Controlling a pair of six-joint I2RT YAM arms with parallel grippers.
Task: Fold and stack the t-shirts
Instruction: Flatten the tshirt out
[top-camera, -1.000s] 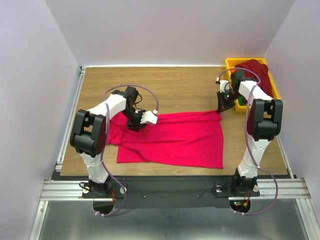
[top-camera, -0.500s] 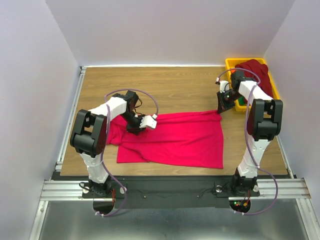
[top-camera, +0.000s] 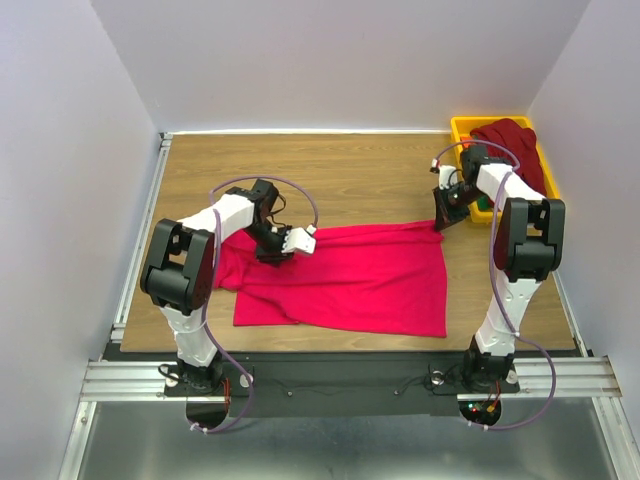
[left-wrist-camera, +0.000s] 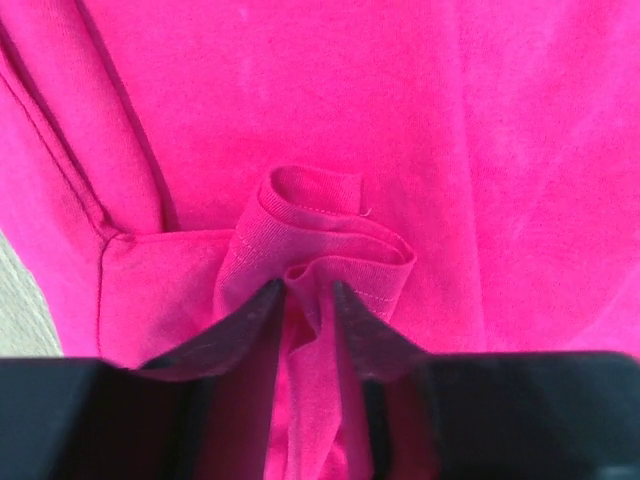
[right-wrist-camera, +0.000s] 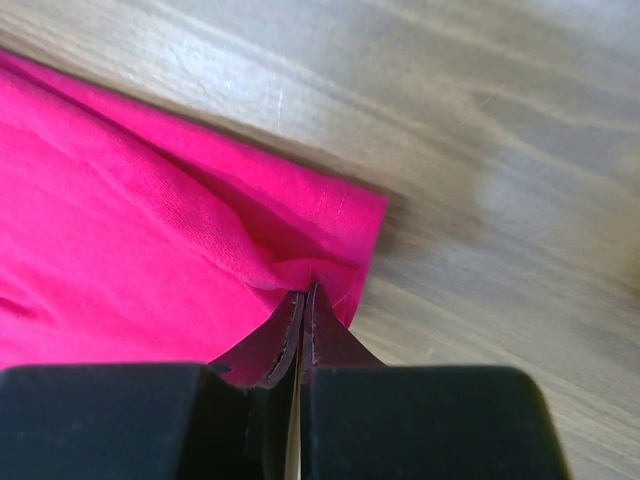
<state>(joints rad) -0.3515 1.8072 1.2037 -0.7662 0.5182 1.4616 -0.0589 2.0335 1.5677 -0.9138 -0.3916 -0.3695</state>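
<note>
A crimson-pink t-shirt (top-camera: 350, 280) lies spread on the wooden table, with its left part bunched. My left gripper (top-camera: 276, 250) is low over the shirt's upper left part, and in the left wrist view (left-wrist-camera: 305, 290) its jaws are closing on a rolled fold of the pink cloth (left-wrist-camera: 320, 240). My right gripper (top-camera: 443, 220) is at the shirt's far right corner, and in the right wrist view (right-wrist-camera: 305, 292) it is shut on that corner (right-wrist-camera: 340, 230). A dark maroon t-shirt (top-camera: 515, 145) lies heaped in the yellow tray (top-camera: 460, 128).
The yellow tray stands at the table's far right corner, with a bit of green and orange cloth (top-camera: 483, 205) showing under the right arm. Bare wood (top-camera: 350, 170) lies behind the shirt. The table's left rail (top-camera: 140, 240) runs beside the left arm.
My left gripper has come down and a little left onto the shirt and is closing on a fold of cloth. The right gripper has stayed nearly still, holding the far right corner low.
</note>
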